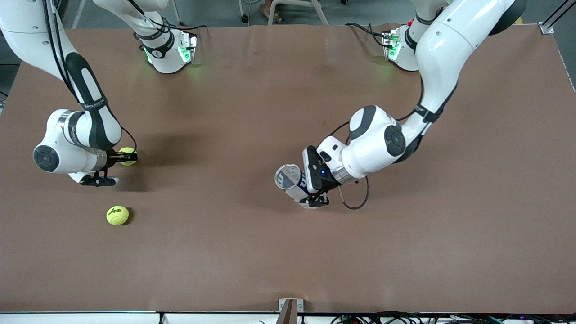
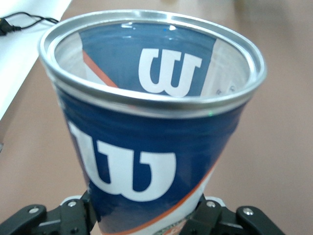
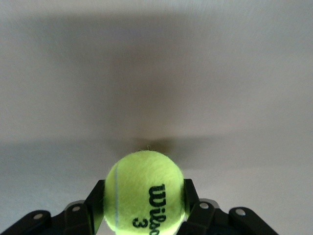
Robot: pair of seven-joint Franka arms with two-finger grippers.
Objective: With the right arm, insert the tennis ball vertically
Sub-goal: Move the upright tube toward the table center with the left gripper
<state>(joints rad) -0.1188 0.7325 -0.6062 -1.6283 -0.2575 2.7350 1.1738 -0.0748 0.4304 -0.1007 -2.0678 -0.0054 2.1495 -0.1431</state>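
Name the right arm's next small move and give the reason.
Probably lift and carry toward the open blue tennis-ball can: the right pincer already clamps a yellow-green felt tennis ball, and the left pincer holds the can, apparently empty.

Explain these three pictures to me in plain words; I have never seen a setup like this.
These are two white robot arms bolted at one edge of a brown table. The big picture comes from a high camera facing them; the other two come from small cameras on each arm's wrist.

The right gripper, toward the right arm's end of the table, has its fingers shut on a yellow tennis ball, printed with a 3. The left gripper, over the middle of the table, holds a blue ball can, open end tipped toward the right arm. The can looks empty.

A second tennis ball lies loose on the table, nearer the front camera than the held one.
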